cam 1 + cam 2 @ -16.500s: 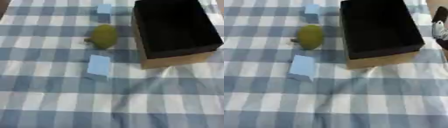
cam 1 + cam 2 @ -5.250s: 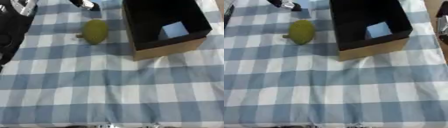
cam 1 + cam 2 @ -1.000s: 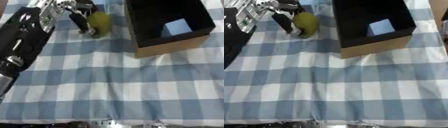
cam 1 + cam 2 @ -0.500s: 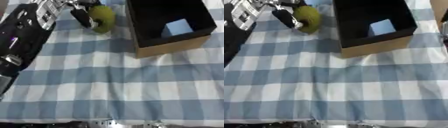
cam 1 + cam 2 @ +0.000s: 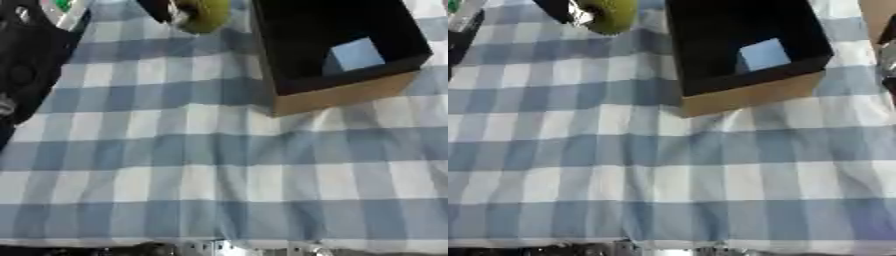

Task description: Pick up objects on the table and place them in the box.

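Looking down on the table, we note a blue-and-white checked cloth, soft and faintly creased, with a few folds running out from the box's near corner

Box: cardboard, brown on the outside, black on the inside, rectangular with straight walls, open at the top, sitting at the upper right of the cloth. Inside it a pale blue block with flat faces lies on the dark floor, toward the right-hand wall

Left hand: we see only dark fingers with a silvery part, at the top edge of the left eye view, wrapped against the left side of a yellow-green fruit. That fruit is rounded, dull-skinned, cut off by the frame's top edge; it hangs just left of the box's upper left wall, outside the box. It is lifted off the cloth

Left arm: black casing, bulky, entering from the upper left corner

Right hand: only a dark and grey sliver at the right edge of the right eye view, beside the box; we cannot tell how its fingers stand
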Controlling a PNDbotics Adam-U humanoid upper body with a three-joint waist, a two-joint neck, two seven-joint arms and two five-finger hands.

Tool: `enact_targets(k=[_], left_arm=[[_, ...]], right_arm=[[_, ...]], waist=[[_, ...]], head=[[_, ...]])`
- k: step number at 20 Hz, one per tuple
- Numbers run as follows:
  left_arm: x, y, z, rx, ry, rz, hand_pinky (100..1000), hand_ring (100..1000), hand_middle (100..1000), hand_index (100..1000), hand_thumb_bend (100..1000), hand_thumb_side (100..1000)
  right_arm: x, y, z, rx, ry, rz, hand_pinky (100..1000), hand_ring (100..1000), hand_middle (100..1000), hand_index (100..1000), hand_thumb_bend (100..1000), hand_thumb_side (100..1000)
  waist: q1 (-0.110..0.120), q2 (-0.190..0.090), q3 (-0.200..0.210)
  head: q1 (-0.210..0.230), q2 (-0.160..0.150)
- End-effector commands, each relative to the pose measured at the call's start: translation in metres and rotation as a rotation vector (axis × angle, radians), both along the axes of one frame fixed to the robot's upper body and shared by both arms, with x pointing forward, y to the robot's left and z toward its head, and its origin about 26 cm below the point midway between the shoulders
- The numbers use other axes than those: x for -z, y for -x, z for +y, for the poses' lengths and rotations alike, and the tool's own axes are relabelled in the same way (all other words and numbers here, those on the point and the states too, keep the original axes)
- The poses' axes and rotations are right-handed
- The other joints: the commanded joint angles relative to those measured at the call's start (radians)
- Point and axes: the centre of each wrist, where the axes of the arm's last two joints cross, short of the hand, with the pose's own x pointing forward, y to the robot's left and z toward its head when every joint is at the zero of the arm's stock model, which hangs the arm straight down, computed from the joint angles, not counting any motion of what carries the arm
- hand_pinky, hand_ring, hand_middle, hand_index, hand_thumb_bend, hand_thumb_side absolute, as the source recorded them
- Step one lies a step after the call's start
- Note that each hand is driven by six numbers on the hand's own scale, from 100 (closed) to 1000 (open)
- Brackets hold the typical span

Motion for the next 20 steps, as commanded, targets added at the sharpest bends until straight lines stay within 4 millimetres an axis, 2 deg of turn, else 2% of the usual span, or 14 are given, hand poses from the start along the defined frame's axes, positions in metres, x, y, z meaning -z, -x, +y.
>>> enact_targets(k=[1,5,9,13,20], left_arm=[[-0.025,0.015,-0.012,0.050,0.067,-0.056,738,688,619,720,100,280],[-0.030,0.025,-0.033,0.109,0.169,-0.087,731,682,614,721,100,283],[-0.025,0.026,-0.052,0.159,0.235,-0.098,731,682,615,726,100,331],[-0.010,0.018,-0.066,0.177,0.258,-0.090,733,684,617,730,100,362],[0.010,0.001,-0.072,0.146,0.224,-0.084,739,694,628,741,100,379]], right_arm=[[-0.013,0.001,0.000,-0.011,0.031,-0.035,900,1000,561,888,100,470],[-0.019,-0.002,0.002,-0.036,0.035,-0.058,900,1000,565,888,100,470],[-0.026,-0.005,0.006,-0.063,0.032,-0.077,901,1000,567,887,100,470],[-0.030,-0.007,0.009,-0.084,0.027,-0.092,901,1000,568,887,100,470],[-0.032,-0.008,0.010,-0.092,0.015,-0.094,901,1000,565,887,100,470]], waist=[[0.001,-0.043,-0.004],[0.002,-0.041,-0.011],[0.005,-0.039,-0.023],[0.006,-0.036,-0.038],[0.014,-0.033,-0.050]], head=[[0.004,0.005],[0.028,-0.005],[0.051,-0.020],[0.062,-0.031],[0.063,-0.032]])
